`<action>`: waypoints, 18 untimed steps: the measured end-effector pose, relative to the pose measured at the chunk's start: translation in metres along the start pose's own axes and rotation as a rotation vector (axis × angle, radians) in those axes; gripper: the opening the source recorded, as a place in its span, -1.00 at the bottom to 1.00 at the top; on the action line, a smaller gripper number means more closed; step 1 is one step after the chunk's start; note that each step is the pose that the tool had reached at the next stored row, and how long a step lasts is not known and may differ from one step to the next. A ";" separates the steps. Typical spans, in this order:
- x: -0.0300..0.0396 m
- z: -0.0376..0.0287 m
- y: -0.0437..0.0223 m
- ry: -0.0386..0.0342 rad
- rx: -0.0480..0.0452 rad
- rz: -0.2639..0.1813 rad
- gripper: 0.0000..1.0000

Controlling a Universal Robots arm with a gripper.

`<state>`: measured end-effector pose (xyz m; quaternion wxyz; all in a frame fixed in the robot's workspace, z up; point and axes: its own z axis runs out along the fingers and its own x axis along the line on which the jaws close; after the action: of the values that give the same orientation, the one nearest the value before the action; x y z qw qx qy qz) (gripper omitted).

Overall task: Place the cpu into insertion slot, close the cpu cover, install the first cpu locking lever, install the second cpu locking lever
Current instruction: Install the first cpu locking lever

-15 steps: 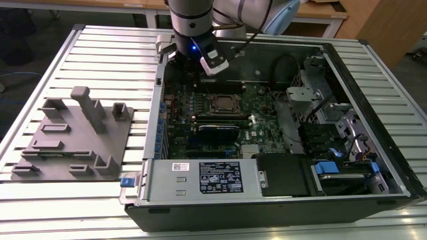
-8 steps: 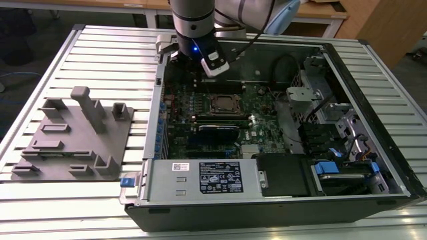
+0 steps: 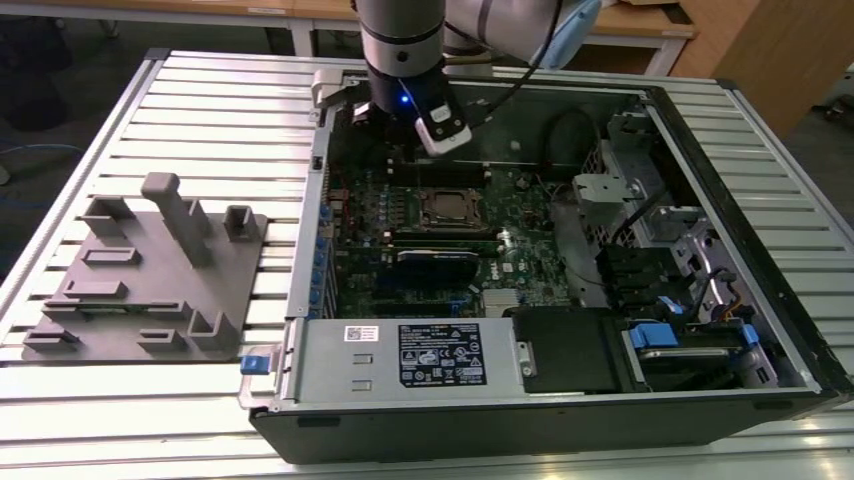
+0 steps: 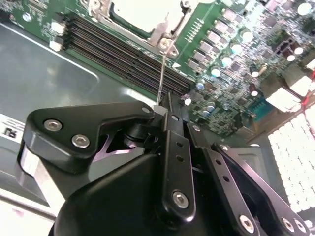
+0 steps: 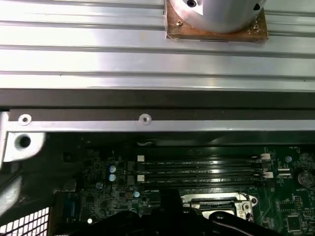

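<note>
An open black desktop computer case [image 3: 747, 250] lies on its side on the ribbed aluminium table [image 3: 214, 110], filling the half of the table toward the exterior view's right. A grey plastic fixture plate with upright pegs [image 3: 147, 270] sits near the table's edge on the exterior view's left.

The grey robot arm [image 3: 400, 50] reaches down into the case over the green motherboard [image 3: 527, 215]. Its black gripper [image 4: 166, 104] is low over the long black memory slots [image 4: 123, 54], just beside the square black-rimmed insertion slot [image 3: 451, 208] in the middle of the board.

In the second wrist view the small square cpu with its pale silver top [image 4: 135, 12] lies in that socket. The thin silver-bronze metal cpu cover [image 4: 156, 34] is down flat around it — the chip shows through the window.

From the cover's corner a thin steel wire locking lever [image 4: 162, 73] runs straight to the gripper's tip. The fingers [image 4: 172, 132] are drawn together there — pinched on the end of that wire, as far as I can see.
</note>
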<state>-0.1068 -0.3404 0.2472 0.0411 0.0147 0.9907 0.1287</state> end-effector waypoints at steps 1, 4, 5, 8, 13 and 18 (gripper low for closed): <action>-0.0019 0.0004 0.0000 -0.0004 0.0001 0.001 -0.80; -0.0083 0.0015 0.0000 -0.0016 0.0004 0.006 -0.80; -0.0106 0.0019 0.0000 -0.0019 0.0005 0.007 -0.80; -0.0179 0.0029 0.0000 -0.0028 0.0007 0.010 -0.80; -0.0224 0.0034 0.0000 -0.0033 0.0010 0.012 -0.80; -0.0223 0.0080 -0.0012 -0.0033 0.0059 0.012 -0.80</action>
<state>-0.0840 -0.3404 0.2409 0.0419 0.0207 0.9909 0.1260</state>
